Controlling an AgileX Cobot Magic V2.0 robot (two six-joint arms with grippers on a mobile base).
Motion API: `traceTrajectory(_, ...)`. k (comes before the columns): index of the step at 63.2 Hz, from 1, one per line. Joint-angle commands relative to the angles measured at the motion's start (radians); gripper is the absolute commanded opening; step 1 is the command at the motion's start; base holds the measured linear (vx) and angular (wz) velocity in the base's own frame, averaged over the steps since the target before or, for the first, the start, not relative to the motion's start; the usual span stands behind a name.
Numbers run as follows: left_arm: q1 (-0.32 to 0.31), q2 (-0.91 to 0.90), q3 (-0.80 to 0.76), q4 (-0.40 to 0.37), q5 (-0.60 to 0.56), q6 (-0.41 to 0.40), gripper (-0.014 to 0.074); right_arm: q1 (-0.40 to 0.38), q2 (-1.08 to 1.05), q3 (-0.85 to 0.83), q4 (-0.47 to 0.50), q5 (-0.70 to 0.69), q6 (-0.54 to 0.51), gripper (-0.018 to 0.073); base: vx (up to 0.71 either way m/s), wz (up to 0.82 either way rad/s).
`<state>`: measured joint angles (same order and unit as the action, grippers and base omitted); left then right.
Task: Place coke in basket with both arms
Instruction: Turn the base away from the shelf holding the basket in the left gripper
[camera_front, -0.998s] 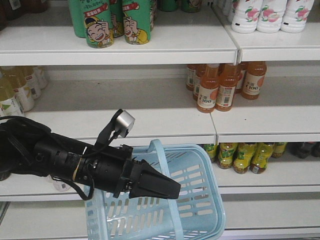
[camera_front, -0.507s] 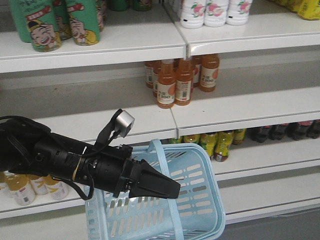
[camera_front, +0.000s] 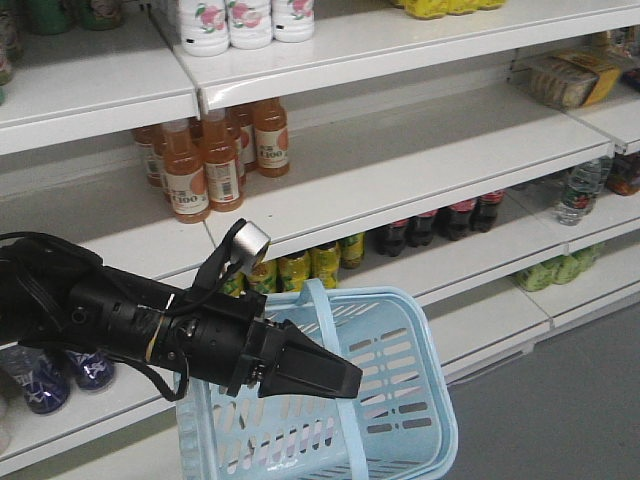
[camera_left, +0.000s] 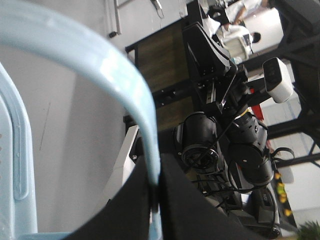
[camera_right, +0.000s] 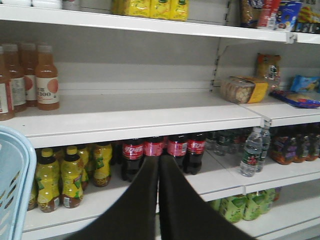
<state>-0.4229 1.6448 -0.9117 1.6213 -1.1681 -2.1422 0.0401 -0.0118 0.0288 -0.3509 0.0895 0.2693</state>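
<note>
The L gripper (camera_front: 345, 378) is seen clamped on the hoop handle (camera_left: 107, 67) of the light-blue basket (camera_front: 395, 385), which is hung tilted below it in front of the shelves. The R gripper (camera_right: 159, 161) is held w/ fingers pressed together, nothing btwn them, and pointed at the coke bottles (camera_right: 176, 146). These are stood upright in a row on a lower shelf (camera_right: 210, 177), just right of the yellow drink bottles (camera_right: 72, 175) and below the orange drink bottles (camera_right: 47, 80), well apart from the basket. Whether tips and coke are touching can't be told.
</note>
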Motion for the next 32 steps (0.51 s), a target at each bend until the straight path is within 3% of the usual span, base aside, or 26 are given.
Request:
traceTrajectory(1, -0.007, -0.048, -0.024, -0.075, -0.205, -0.001, -0.0006, -0.007, -0.011, 0.017, -0.010, -0.067, -0.011, -0.0005, -0.01, -0.41)
traceTrajectory(32, -0.007, -0.048, -0.024, -0.075, -0.205, -0.001, -0.0006, -0.007, -0.011, 0.017, -0.010, -0.067, -0.011, -0.0005, -0.01, -0.41)
